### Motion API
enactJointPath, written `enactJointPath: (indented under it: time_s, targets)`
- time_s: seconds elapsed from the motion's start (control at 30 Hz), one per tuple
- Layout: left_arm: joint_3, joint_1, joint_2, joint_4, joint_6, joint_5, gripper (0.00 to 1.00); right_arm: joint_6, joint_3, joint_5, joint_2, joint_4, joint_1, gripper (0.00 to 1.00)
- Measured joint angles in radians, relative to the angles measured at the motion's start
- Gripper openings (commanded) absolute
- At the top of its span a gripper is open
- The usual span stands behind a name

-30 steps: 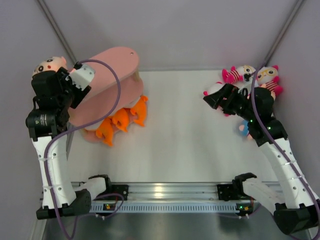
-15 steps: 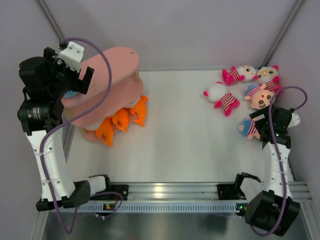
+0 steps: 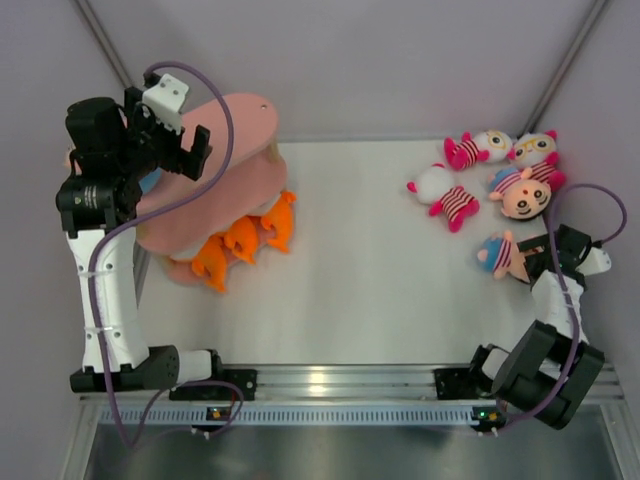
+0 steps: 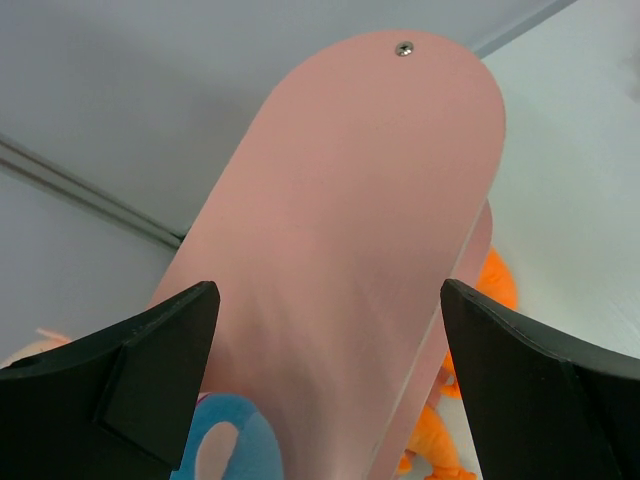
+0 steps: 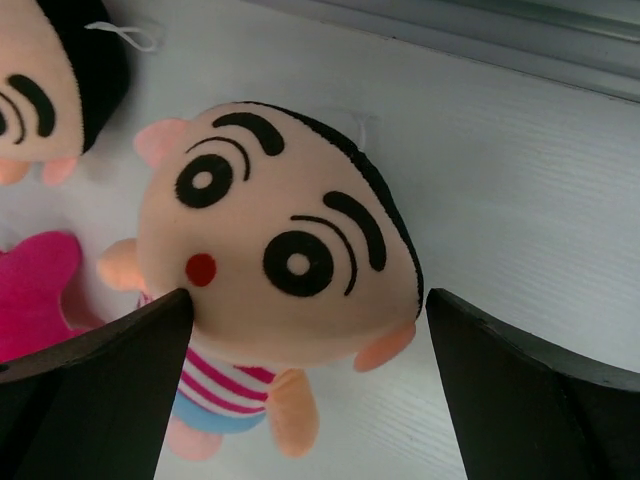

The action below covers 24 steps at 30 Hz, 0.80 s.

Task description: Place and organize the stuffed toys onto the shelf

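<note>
We see the shelf (image 3: 245,120) at left, our left gripper (image 4: 328,300) spread wide above it, holding nothing; five stuffed toys (image 3: 450,200) lie at right; our right gripper (image 5: 308,300) is wide too and straddles one boy doll (image 5: 280,260) — seemingly placed to close on its head.

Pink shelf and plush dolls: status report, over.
Left gripper open above pink oval-board shelf. Right gripper open over peach-headed striped-shirt plush doll, not gripped. Orange plush animals at shelf's base.
</note>
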Motion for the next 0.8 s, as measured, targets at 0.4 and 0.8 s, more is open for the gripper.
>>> enactJointPath:
  time_s: [0.4, 0.8]
  targets:
    - [-0.060, -0.130, -0.015, 0.003, 0.005, 0.028, 0.93, -0.112, 0.021, -0.092, 0.175, 0.135, -0.001, 0.00]
    - [-0.489, -0.494, -0.161, -0.061, 0.163, -0.085, 0.92, -0.286, 0.323, -0.164, -0.018, -0.093, 0.064, 0.00]
